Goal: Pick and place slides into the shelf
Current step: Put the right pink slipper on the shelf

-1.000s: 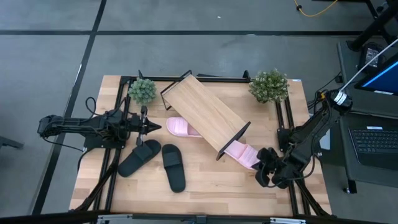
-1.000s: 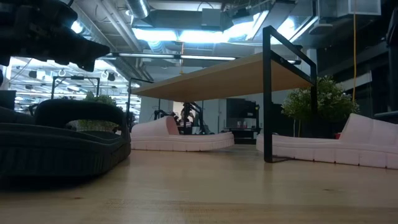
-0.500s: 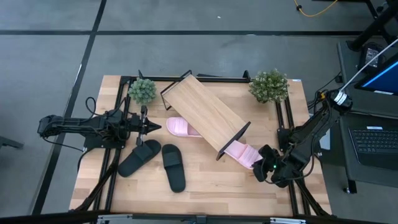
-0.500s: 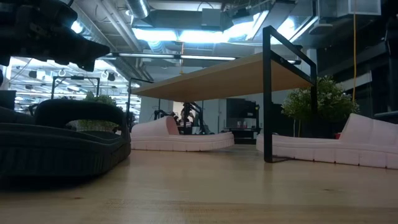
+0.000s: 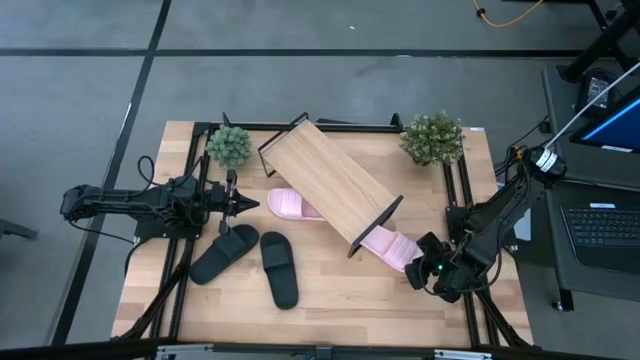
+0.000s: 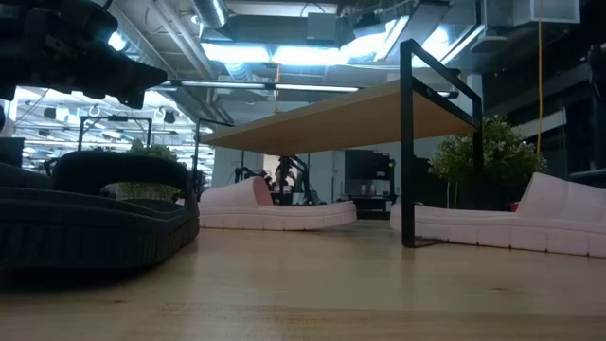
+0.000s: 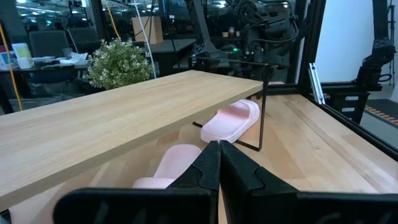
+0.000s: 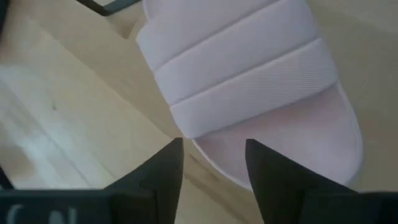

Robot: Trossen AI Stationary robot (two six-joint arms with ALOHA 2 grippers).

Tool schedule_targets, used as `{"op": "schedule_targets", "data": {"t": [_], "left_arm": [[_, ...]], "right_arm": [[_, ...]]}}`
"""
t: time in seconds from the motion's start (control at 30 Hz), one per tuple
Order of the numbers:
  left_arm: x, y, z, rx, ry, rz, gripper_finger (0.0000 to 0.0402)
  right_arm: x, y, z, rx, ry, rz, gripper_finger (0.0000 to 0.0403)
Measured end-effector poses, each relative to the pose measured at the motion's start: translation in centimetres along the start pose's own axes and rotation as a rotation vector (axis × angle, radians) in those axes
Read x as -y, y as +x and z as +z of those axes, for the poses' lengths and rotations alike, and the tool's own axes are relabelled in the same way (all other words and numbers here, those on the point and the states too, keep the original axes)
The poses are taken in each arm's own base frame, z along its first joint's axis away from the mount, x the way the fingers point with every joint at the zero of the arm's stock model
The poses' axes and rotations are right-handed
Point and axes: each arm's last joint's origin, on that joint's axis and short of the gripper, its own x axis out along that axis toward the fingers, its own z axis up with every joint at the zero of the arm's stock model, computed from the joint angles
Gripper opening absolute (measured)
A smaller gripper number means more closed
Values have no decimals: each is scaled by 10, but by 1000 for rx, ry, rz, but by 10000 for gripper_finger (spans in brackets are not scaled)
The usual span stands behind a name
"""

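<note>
The shelf (image 5: 330, 185), a light wood board on a black frame, stands slantwise mid-table on its frame legs (image 6: 408, 142). One pink slide (image 5: 288, 206) lies sole-down with its far part under the board. The other pink slide (image 5: 392, 248) lies half under the shelf's right end. Two black slides (image 5: 224, 254) (image 5: 280, 268) lie on the table near the left front. My right gripper (image 5: 420, 270) is open just above the right pink slide's near end (image 8: 249, 81), its fingers (image 8: 165, 168) astride the sole's rim. My left gripper (image 5: 252, 204) is shut, left of the shelf.
Two small potted plants (image 5: 229, 145) (image 5: 432, 137) stand at the table's far corners. A black rail frame (image 5: 190, 240) runs around the tabletop. Bare tabletop (image 5: 350, 295) lies along the near edge, between the black slides and my right gripper.
My right gripper has opened over the right pink slide's near end, staying in nearly the same place. The slides and the shelf have not moved.
</note>
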Motion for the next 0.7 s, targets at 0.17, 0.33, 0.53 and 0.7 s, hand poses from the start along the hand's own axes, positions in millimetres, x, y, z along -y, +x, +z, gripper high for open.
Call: {"op": "schedule_targets", "data": {"t": [0.17,0.33,0.53,0.7], "left_arm": [[0,0,0,0,0,0,0],[0,0,0,0,0,0,0],[0,0,0,1,0,0,0],[0,0,0,1,0,0,0]], "right_arm": [[1,6,-3,10,4,-27,190],[0,12,-6,17,56,-39,190],[-6,13,-8,24,78,17,189],[-6,16,-2,57,92,5,189]]}}
